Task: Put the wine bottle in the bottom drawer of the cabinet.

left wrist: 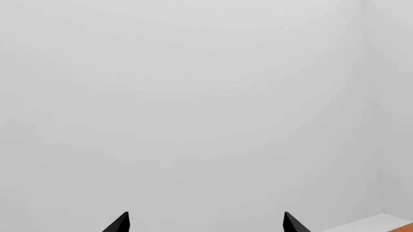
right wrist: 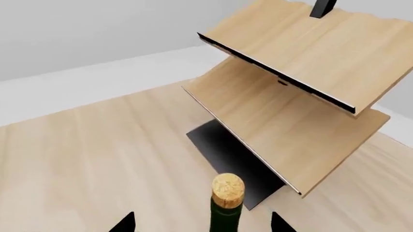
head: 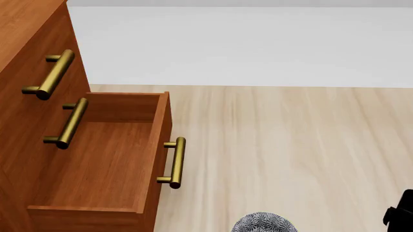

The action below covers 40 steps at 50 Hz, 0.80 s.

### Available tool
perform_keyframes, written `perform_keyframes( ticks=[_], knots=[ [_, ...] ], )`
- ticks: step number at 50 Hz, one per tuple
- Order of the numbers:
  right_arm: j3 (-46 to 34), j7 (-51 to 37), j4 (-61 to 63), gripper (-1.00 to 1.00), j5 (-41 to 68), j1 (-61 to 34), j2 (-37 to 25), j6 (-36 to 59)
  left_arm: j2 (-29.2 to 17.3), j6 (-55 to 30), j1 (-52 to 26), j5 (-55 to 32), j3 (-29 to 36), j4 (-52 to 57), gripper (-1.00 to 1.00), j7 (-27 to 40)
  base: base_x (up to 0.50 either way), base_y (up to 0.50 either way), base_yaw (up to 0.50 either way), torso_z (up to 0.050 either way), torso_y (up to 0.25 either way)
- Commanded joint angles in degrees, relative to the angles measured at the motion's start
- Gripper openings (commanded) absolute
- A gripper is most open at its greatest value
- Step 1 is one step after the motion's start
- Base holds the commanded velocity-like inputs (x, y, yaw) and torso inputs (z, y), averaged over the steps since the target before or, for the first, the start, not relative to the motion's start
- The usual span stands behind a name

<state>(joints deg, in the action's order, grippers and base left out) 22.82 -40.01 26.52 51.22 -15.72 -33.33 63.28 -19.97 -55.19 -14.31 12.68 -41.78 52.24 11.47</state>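
The wine bottle (right wrist: 227, 212) shows only in the right wrist view: its dark green neck and tan cork stand between my right gripper's (right wrist: 202, 223) black fingertips, and the gripper grips the body below the picture's edge. The label is hidden. In the head view the reddish-brown cabinet (head: 26, 121) stands at the left with its bottom drawer (head: 96, 164) pulled out and nothing inside it. The drawer's brass handle (head: 175, 162) faces right. My left gripper (left wrist: 206, 223) is open and holds nothing, facing a plain grey wall. It is out of the head view.
The two upper drawer fronts with brass handles (head: 57, 73) are shut. A pale wood rack (right wrist: 303, 92) on a black base (right wrist: 229, 154) stands beyond the bottle. A pale wood tabletop (head: 290, 145) lies right of the cabinet. A black part of my right arm (head: 401, 215) shows at the lower right.
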Motion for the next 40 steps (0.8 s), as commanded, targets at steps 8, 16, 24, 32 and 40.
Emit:
perform_keyframes(
  ticks=[8,16,24,32,40],
  knots=[
    [-2.8,1.7,-4.8,1.00,-3.9,0.7,-0.2,-3.3,-0.2,-0.4,-0.2,0.1,0.2,0.1,1.00,-0.2,0.00,0.00,0.00,0.000,0.000],
    [-4.7,2.2,-6.9,1.00,-5.1,-0.3,-0.4,-4.0,0.3,1.3,0.2,0.0,0.0,-1.1,1.00,0.1,0.00,0.00,0.00,0.000,0.000],
    [-5.9,2.8,-9.3,1.00,-6.6,-0.4,-0.3,-5.4,0.4,1.3,0.2,-0.1,0.0,-0.9,1.00,0.0,0.00,0.00,0.00,0.000,0.000],
    [-7.0,3.3,-11.7,1.00,-7.6,-1.3,-0.3,-6.2,0.2,1.2,-0.1,-0.1,0.0,-1.1,1.00,0.0,0.00,0.00,0.00,0.000,0.000],
    [-7.5,3.5,-13.1,1.00,-8.0,-1.9,-0.3,-6.6,0.3,1.0,0.1,0.1,0.2,-0.7,1.00,0.0,0.00,0.00,0.00,0.000,0.000]
  ],
)
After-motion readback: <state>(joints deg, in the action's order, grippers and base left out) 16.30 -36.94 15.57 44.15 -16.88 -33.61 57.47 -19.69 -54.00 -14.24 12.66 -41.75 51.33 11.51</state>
